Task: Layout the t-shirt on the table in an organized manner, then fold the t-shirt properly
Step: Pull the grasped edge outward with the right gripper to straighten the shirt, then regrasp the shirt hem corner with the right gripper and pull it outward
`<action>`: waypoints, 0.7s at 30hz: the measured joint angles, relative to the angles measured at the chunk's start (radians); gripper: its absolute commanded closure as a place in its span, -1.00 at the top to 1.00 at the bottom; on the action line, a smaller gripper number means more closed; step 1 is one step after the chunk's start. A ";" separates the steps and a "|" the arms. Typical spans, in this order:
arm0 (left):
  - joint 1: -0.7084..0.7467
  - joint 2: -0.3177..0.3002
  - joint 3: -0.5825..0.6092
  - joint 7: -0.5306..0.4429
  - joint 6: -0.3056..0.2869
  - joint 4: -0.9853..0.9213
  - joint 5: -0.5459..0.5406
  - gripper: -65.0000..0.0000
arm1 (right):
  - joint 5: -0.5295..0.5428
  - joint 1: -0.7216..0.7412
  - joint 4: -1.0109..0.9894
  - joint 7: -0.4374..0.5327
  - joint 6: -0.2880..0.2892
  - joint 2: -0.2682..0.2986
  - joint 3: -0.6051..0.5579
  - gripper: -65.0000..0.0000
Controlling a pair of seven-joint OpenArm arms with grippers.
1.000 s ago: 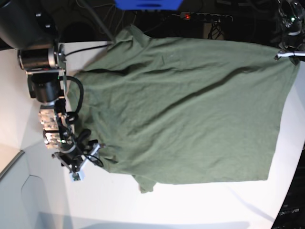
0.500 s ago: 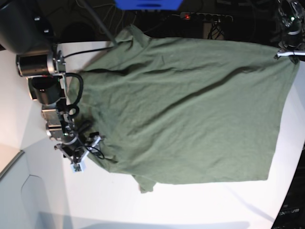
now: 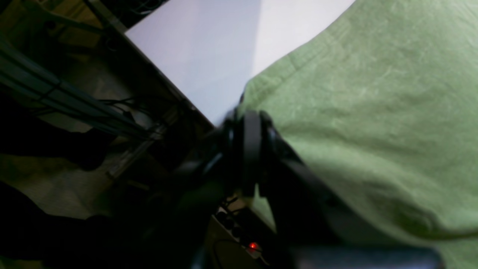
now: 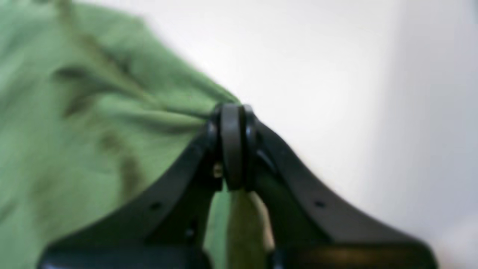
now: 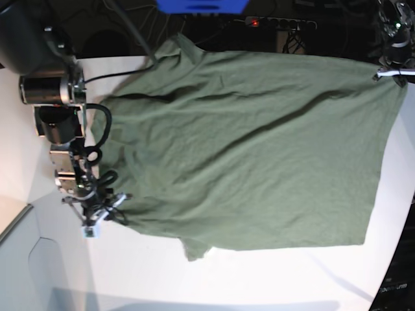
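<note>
The olive-green t-shirt (image 5: 253,149) lies spread wide and wrinkled across the white table (image 5: 214,278). At the shirt's left edge in the base view, my right gripper (image 5: 107,208) is shut on a pinch of cloth. The right wrist view shows that gripper (image 4: 231,112) clamped on a bunched fold of the t-shirt (image 4: 93,130) above the bare table (image 4: 317,67). My left gripper (image 5: 392,73) holds the shirt's far right corner at the table's back edge. In the left wrist view this gripper (image 3: 249,117) is shut on the hem corner of the t-shirt (image 3: 373,93), next to the table (image 3: 209,48) edge.
A power strip (image 5: 279,23) with a red light lies behind the table, also seen below the left gripper as the power strip (image 3: 254,246). A blue object (image 5: 201,5) sits at the back. A dark keyboard-like thing (image 5: 399,278) borders the right front. Cables hang beyond the back edge.
My right gripper has closed on the shirt's left edge and shifted slightly left, drawing the cloth with it. The left gripper has kept its hold and place.
</note>
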 measured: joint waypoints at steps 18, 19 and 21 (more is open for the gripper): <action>0.010 0.048 0.006 0.006 0.001 0.004 -0.001 -1.00 | -0.002 -0.387 0.573 -0.018 -0.037 -0.061 0.226 -1.00; 0.019 0.048 0.006 -0.002 -0.002 0.007 -0.003 -1.00 | -0.003 -0.418 0.606 -0.029 -0.037 -0.055 0.204 -1.00; 0.043 0.047 0.006 0.000 -0.001 0.012 -0.011 -1.00 | -0.003 -0.472 0.645 -0.066 -0.037 -0.047 0.163 -1.00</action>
